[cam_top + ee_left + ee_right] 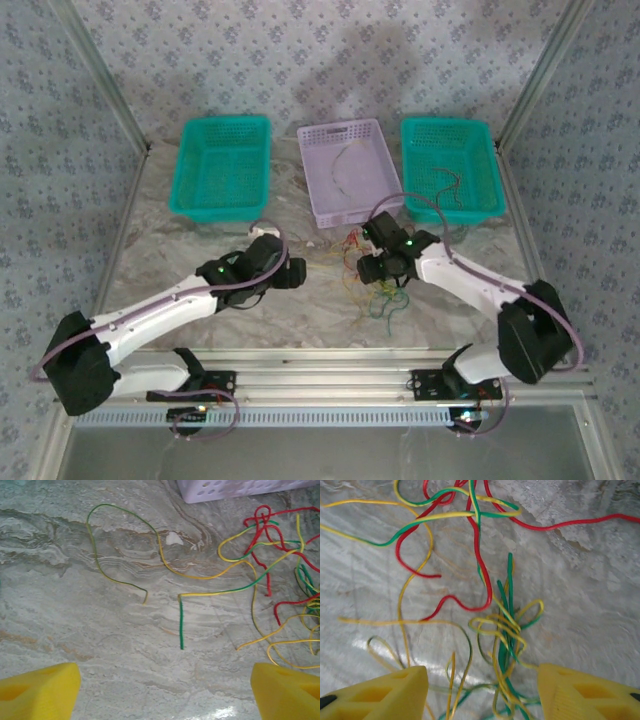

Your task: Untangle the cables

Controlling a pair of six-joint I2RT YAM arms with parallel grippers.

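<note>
The cables (378,285) lie in a loose tangle of red, green and yellow strands on the marble table, in front of the lavender basket. My right gripper (372,268) hovers right over the tangle. In the right wrist view it (482,692) is open, with a knot of green and yellow cables (507,630) between its yellow fingers (380,695), touching neither. A red cable (479,555) loops beyond. My left gripper (292,272) is left of the tangle, open (167,692) over bare table. A green-yellow cable end (181,627) lies just ahead of it, the tangle (280,555) at the right.
Three baskets stand along the back: a teal one (190,170) at left, a lavender one (318,175) in the middle holding a thin cable, a teal one (490,170) at right with a few cables. The lavender basket's wall (235,487) is near the tangle.
</note>
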